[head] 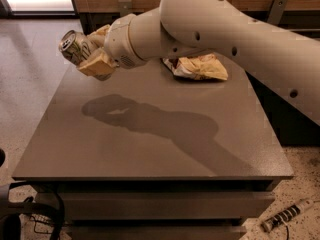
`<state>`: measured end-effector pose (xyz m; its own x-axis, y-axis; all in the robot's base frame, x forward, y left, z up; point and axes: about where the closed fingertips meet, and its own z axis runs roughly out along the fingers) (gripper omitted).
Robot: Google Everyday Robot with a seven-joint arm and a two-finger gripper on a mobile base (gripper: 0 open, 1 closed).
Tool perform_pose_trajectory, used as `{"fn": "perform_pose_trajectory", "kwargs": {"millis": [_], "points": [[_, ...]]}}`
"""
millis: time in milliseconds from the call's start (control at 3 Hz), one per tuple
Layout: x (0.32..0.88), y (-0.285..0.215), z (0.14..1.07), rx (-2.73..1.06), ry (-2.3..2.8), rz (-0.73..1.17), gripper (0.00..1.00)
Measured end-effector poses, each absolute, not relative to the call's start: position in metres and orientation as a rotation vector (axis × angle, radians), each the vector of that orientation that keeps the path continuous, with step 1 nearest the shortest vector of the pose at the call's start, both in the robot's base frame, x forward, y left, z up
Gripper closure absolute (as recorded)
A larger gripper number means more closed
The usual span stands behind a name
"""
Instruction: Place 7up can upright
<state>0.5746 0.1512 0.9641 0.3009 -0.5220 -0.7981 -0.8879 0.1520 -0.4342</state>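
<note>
While the arm hangs over the grey table's far left corner, the gripper clamps the 7up can, tilted in mid-air, near a chip bag.

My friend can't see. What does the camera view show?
The robot's tool holds a 7up can tilted sideways in the air over the far left corner of a grey table. A crumpled snack bag lies near the table's far edge.

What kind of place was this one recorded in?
Probably an office break area or lab: grey table, speckled hard floor, snack bag. The gripper holds the 7up can above the table's far-left corner.
</note>
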Motion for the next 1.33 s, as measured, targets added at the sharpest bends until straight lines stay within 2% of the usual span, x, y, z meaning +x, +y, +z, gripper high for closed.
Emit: {"fn": "perform_pose_trajectory", "kwargs": {"millis": [667, 1333], "points": [[0.568, 0.168, 0.964, -1.276, 1.255, 0.71, 1.0], [0.555, 0.185, 0.934, -1.166, 1.302, 0.857, 1.0]]}}
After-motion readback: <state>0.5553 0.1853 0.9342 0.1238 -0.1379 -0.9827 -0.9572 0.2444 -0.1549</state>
